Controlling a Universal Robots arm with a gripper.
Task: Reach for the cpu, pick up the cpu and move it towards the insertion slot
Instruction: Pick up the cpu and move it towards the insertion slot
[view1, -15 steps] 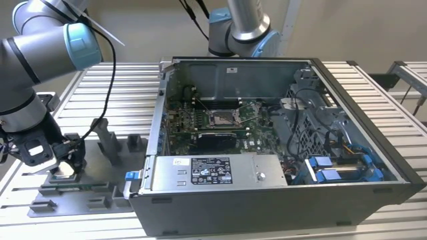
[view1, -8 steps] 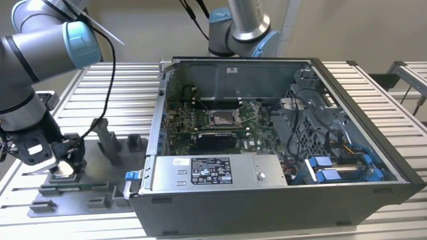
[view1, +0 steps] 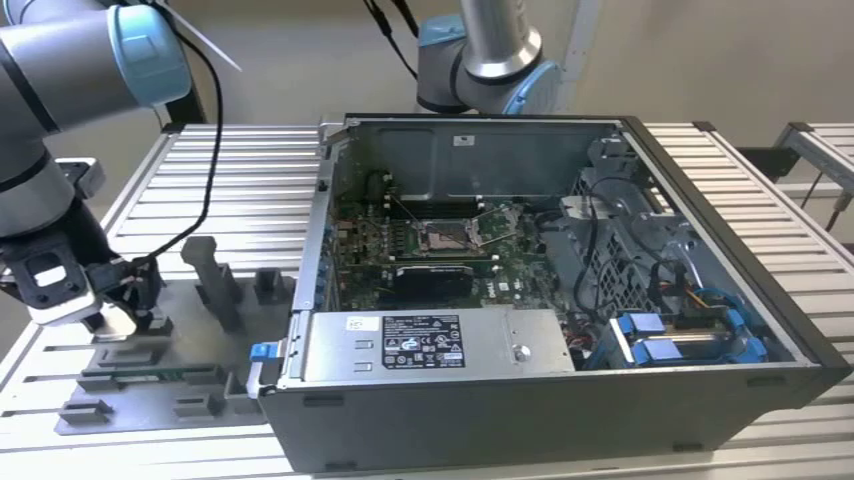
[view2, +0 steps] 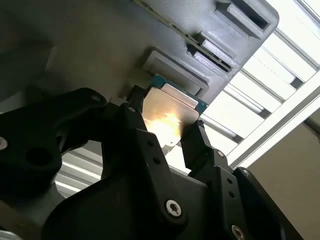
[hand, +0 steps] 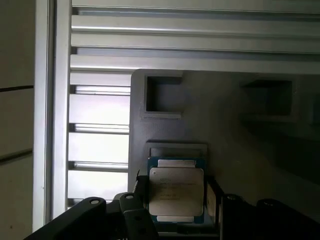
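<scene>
In both wrist views the cpu (view2: 169, 106) (hand: 176, 186), a small square chip with a silvery top and a thin green rim, sits between my two black fingers. One finger presses each side edge, so my gripper (view2: 167, 120) (hand: 176, 200) is shut on it, just above a pocket of the grey plastic fixture (hand: 240, 125). In the exterior view my gripper (view1: 118, 312) hangs low over that fixture (view1: 160, 395) at the exterior view's left. The insertion slot (view1: 449, 235), a silver-framed socket on green board, lies inside the open computer case, far to the exterior view's right of my gripper.
The open computer case (view1: 534, 420) stands on a slatted metal table (view1: 227, 170). A grey metal box with a white label (view1: 427, 345) fills its near side. Upright grey posts (view1: 214, 270) rise from the fixture beside my gripper. A second robot arm (view1: 481, 55) stands behind the case.
</scene>
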